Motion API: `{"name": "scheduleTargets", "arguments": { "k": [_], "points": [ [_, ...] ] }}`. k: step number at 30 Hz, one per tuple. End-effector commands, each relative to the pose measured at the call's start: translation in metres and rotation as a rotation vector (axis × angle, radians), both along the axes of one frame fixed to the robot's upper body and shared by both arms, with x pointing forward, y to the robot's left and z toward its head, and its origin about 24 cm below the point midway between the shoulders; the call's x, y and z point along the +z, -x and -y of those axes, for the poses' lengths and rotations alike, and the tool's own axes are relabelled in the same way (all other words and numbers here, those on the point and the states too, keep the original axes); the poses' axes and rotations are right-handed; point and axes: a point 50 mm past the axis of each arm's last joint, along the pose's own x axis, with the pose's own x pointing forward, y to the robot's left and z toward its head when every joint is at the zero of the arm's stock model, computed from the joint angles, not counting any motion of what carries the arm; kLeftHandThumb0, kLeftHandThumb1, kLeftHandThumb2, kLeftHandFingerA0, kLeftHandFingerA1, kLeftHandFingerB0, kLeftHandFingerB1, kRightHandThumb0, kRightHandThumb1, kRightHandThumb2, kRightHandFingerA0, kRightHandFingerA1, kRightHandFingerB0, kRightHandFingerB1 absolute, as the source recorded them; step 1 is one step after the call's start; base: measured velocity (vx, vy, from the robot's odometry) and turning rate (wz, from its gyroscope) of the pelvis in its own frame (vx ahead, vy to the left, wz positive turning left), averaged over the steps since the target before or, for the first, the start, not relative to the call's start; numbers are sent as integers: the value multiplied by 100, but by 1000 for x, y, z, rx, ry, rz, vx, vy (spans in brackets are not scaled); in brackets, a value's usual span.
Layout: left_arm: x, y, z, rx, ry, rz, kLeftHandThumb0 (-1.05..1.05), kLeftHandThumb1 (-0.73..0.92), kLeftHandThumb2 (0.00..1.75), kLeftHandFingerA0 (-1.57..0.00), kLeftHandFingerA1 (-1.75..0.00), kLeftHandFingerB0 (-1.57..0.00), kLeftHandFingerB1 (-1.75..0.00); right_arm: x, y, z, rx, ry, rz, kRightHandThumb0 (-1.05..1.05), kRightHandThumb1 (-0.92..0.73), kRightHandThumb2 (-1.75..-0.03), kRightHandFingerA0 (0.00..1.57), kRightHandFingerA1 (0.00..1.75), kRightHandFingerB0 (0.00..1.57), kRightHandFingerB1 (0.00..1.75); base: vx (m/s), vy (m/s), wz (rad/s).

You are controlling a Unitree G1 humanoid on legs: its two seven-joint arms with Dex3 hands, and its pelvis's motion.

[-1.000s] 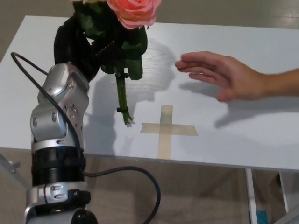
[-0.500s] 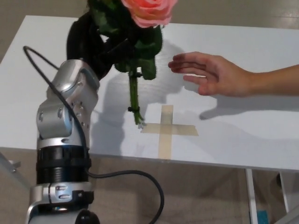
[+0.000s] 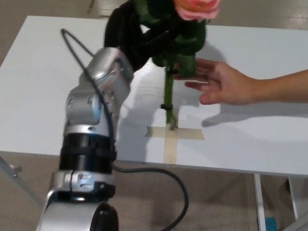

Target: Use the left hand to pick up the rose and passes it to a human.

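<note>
Pink bloom: the rose [image 3: 196, 8] is held upright, its pink flower cut off by the top edge of the picture, dark green leaves clustered just below it.
Stem: the green stem [image 3: 169, 98] hangs straight down from the leaves, its cut end just above the tape cross, whether touching the table cannot be told.
Left hand: the black left hand [image 3: 129, 36] is clenched around the rose among the leaves, high over the table; its fingers are partly hidden by the foliage.
Left arm: the silver forearm [image 3: 95, 103] rises from the bottom left of the picture, with a black cable [image 3: 144, 169] looping from its lower joint and another running along its back.
Right hand: does not show anywhere.
Person's hand: a person's hand [image 3: 219, 83] reaches in from the right, palm open and fingers stretched toward the rose, the fingertips right beside the leaves and partly behind them; contact cannot be told.
Table: the white table [image 3: 43, 72] fills most of the view.
Tape cross: a beige tape cross [image 3: 172, 139] is stuck near the table's front edge, under the stem's end.
Floor: brown floor [image 3: 221, 202] shows below the table's front edge.
</note>
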Motion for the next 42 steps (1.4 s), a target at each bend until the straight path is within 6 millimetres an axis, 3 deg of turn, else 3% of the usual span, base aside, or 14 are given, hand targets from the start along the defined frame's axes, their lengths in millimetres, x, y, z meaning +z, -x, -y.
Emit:
{"name": "scheduleTargets", "arguments": {
  "k": [1,2,3,5,9,12,16,18,22,29,32,42],
  "points": [
    [11,-1,16,-47,32,48,-13,81,66,-84,-147,-86,-84,-2,2,-2,4,-4,-14,-36,-71,-61,61,43,46,37,0,0,0],
    [11,-2,16,-47,32,48,-13,81,66,-84,-147,-86,-84,-2,2,-2,4,-4,-14,-36,-71,-61,61,43,46,37,0,0,0],
    [17,-1,36,-88,54,40,-14,81,64,-83,-145,-86,-84,-1,-1,-4,-2,-12,-4,-36,-71,-61,61,43,46,37,0,0,0],
    [19,0,49,-108,71,34,-14,82,65,-83,-146,-86,-84,-1,-3,-6,-2,-15,0,-36,-71,-61,61,43,47,37,0,0,0],
    [19,0,52,-111,76,33,-14,82,65,-83,-146,-86,-84,-1,-3,-7,-1,-15,1,-36,-71,-61,61,43,47,37,0,0,0],
    [19,7,78,-158,122,9,-15,83,64,-85,-147,-84,-84,0,-5,-9,3,-16,4,-36,-71,-61,61,43,48,37,0,0,0],
    [18,8,84,-169,140,3,-15,83,64,-85,-147,-84,-84,-1,-5,-9,3,-17,3,-36,-71,-61,61,43,48,37,0,0,0],
    [17,16,102,-218,181,-16,-16,84,64,-83,-148,-84,-85,0,-8,-13,26,-11,7,-36,-71,-61,61,43,47,37,0,0,0],
    [19,19,113,-277,212,-48,-15,85,65,-82,-148,-84,-84,4,-17,-13,28,-11,26,-36,-71,-61,61,43,47,37,0,0,0],
    [12,19,112,-311,217,-76,-14,84,65,-80,-147,-83,-86,4,-18,-17,43,-26,26,-36,-71,-61,61,43,46,37,0,0,0],
    [-7,23,117,-320,210,-101,-16,84,64,-79,-150,-83,-84,1,-13,-17,48,-27,8,-36,-71,-61,60,42,46,37,0,0,0],
    [-23,28,119,-336,211,-119,-14,83,66,-79,-145,-84,-79,-1,-8,-18,45,-30,-3,-36,-71,-61,60,42,45,36,0,0,0]
  ]
}}
